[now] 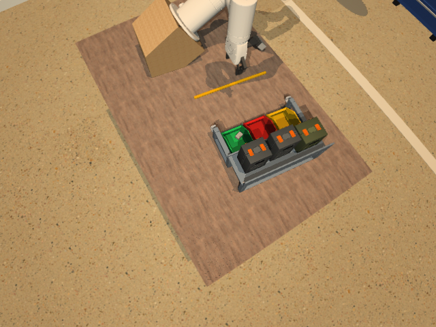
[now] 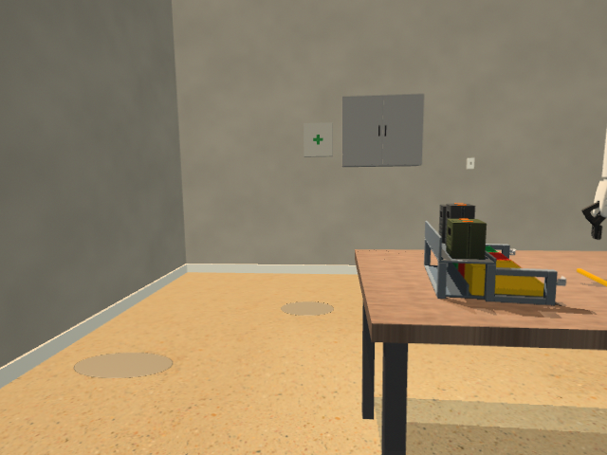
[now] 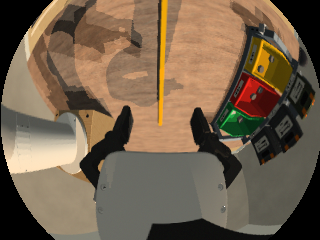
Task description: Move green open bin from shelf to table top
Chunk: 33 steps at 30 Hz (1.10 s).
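Note:
The green open bin (image 1: 235,139) sits at the left end of the grey shelf (image 1: 267,151), with a small grey part (image 1: 239,135) in it. It also shows in the wrist view (image 3: 234,122). A red bin (image 1: 259,127) and a yellow bin (image 1: 283,118) stand beside it on the shelf. My gripper (image 1: 240,68) is open and empty. It hangs above the table, well away from the shelf, over a thin yellow rod (image 1: 229,84). In the wrist view the fingers stand wide with the rod (image 3: 162,59) lying between and beyond them.
Two dark grey boxes (image 1: 254,154) (image 1: 283,140) and an olive box (image 1: 310,133) with orange clasps sit on the shelf's upper tier above the bins. A tan cardboard wedge (image 1: 164,39) stands at the table's far end by the arm's base.

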### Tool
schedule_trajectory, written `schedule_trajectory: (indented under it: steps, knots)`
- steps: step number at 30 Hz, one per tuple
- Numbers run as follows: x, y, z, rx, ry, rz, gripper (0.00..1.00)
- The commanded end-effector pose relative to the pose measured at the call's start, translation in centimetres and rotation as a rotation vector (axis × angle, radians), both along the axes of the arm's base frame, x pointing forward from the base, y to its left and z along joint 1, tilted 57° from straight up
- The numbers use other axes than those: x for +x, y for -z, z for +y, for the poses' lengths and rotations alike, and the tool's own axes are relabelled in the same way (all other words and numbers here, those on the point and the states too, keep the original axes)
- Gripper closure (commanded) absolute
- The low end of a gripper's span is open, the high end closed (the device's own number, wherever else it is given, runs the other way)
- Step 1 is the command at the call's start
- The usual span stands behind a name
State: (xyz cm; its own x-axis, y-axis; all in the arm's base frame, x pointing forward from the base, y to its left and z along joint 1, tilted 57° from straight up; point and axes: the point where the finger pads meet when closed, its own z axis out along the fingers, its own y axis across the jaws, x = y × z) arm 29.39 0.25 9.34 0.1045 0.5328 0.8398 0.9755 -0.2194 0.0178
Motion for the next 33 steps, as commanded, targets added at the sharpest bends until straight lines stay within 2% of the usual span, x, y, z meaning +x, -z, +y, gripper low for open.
schedule_trajectory:
  steps: [1, 33]
  knots:
    - [0.07, 0.03, 0.00, -0.001, 0.001, -0.001, 0.00]
    - [0.21, 0.44, 0.62, -0.001, 0.001, -0.001, 0.00]
